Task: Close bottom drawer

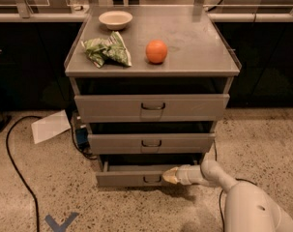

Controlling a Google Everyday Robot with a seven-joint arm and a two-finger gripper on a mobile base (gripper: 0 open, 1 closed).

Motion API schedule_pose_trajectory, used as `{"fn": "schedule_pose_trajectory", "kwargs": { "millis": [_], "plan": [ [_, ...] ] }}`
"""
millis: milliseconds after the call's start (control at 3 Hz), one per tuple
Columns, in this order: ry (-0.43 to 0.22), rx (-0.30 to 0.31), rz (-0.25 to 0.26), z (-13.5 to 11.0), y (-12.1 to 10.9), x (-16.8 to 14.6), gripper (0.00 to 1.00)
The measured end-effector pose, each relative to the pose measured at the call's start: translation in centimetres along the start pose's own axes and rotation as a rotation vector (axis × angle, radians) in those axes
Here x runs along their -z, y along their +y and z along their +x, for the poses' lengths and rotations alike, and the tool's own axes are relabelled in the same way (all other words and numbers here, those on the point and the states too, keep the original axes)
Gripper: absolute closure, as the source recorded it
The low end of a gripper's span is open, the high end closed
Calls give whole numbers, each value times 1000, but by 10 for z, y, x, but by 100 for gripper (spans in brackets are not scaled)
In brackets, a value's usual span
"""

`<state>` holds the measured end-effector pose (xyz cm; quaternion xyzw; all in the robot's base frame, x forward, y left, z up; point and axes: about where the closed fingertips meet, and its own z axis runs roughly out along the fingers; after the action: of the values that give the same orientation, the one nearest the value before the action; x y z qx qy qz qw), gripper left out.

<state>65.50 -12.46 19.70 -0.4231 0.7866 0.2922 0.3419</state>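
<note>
The grey metal cabinet [151,71] has three drawers. The bottom drawer [129,178] is the lowest, with a low front panel and a small dark wire handle [152,179]; it stands pulled out a short way, with a dark gap above its front. My gripper [169,176] reaches in from the lower right on a white arm [213,175]. Its tan tip rests against the drawer's front panel just right of the handle. It holds nothing.
On the cabinet top lie a white bowl [115,19], a green bag [107,51] and an orange [156,51]. The top drawer [152,108] and middle drawer [151,143] stick out a little. A sheet of paper [50,126] and a black cable [15,163] lie on the floor at left.
</note>
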Motion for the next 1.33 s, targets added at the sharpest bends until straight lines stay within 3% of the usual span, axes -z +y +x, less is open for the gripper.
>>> {"fn": "schedule_pose_trajectory", "kwargs": {
  "millis": [333, 667, 1333],
  "plan": [
    [-29, 3, 41, -5, -12, 2, 100],
    [-15, 11, 41, -5, -20, -4, 100],
    [-15, 73, 138, -29, -60, 20, 100]
  ]
}}
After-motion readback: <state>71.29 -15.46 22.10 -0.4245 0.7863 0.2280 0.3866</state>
